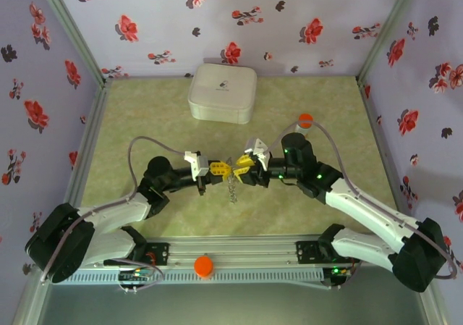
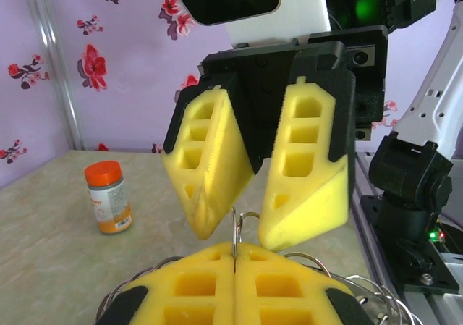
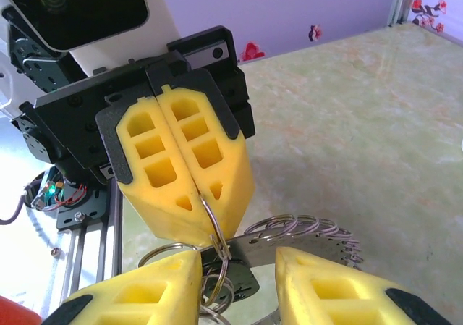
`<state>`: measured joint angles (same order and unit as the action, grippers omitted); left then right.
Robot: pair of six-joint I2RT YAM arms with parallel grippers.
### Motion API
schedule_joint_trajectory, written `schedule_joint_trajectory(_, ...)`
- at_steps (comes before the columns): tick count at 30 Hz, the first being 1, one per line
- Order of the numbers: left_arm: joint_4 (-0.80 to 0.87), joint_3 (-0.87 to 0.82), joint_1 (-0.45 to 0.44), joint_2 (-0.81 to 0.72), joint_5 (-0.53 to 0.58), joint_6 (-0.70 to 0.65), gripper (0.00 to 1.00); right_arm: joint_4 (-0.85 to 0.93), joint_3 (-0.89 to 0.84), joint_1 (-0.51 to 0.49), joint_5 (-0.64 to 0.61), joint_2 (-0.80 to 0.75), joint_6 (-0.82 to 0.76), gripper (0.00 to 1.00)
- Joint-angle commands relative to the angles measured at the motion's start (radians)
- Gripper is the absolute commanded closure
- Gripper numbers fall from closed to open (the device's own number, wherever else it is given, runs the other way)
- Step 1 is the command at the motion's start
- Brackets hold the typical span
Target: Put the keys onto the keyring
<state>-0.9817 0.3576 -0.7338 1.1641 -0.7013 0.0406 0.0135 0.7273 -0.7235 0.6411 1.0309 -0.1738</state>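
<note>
Lilac floral-papered walls box in a pale green marbled tabletop. Mid-table, held above it, the left gripper has its yellow foam fingers pressed together, pinching a thin silver wire loop of the keyring bunch, w/ coiled metal rings and a flat metal key blade beside it. The right gripper faces it tip to tip, fingers spread either side of the loop, gripping nothing.

Step, prob.: threading a key onto the ring. Next needs the right fingers to close on the key and slide it along the wire w/o twisting.

The white rounded-square plastic case has a faint logo and the orange-capped bottle a label; neither is legible.
</note>
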Motion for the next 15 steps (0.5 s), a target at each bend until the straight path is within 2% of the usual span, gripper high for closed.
schedule_joint_trajectory(1, -0.073, -0.009, 0.004, 0.001, -0.027, 0.025, 1.0, -0.067, 0.02, 0.002, 0.047, 0.011, 0.022, 0.71)
schedule_joint_trajectory(9, -0.08, -0.006, 0.004, 0.007, -0.032, 0.025, 1.0, -0.139, 0.002, 0.001, 0.117, 0.041, 0.056, 0.86)
schedule_joint_trajectory(14, -0.067, -0.006, 0.005, -0.002, -0.032, 0.02, 1.0, -0.115, 0.004, 0.001, 0.121, 0.044, 0.028, 1.0)
schedule_joint_trajectory(15, -0.065, -0.008, 0.005, -0.001, -0.023, 0.014, 0.97, -0.094, 0.01, 0.0, 0.119, 0.043, 0.008, 1.0)
